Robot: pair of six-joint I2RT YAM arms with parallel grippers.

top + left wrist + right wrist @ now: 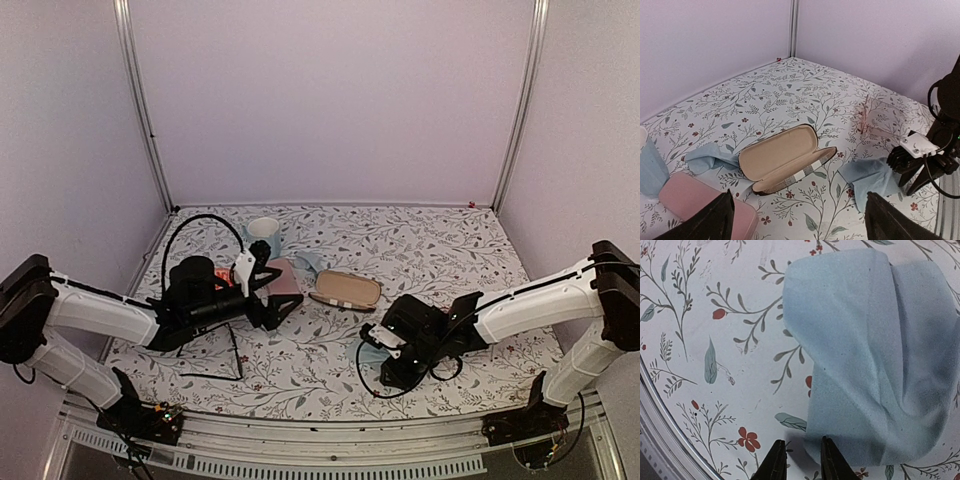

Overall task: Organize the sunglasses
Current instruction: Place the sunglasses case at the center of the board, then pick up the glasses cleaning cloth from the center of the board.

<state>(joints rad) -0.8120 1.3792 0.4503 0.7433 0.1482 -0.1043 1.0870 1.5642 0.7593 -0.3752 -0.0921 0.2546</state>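
No text, label, brand, number or sign can be read in any view. The bench (330,370) is printed only with leafy sprigs and small red flowers. On the open case (780,155), only a striped edge and a plain tan lining are seen.

Left gripper (283,298) sits just left of the open case (345,290), jaws spread wide, arm stretched low. Right gripper (799,462), right of the case and nearer, points down, fingers almost together.

Pale pinkish translucent box stands upright; thin black pair (236,350) of sunglasses lies flat.
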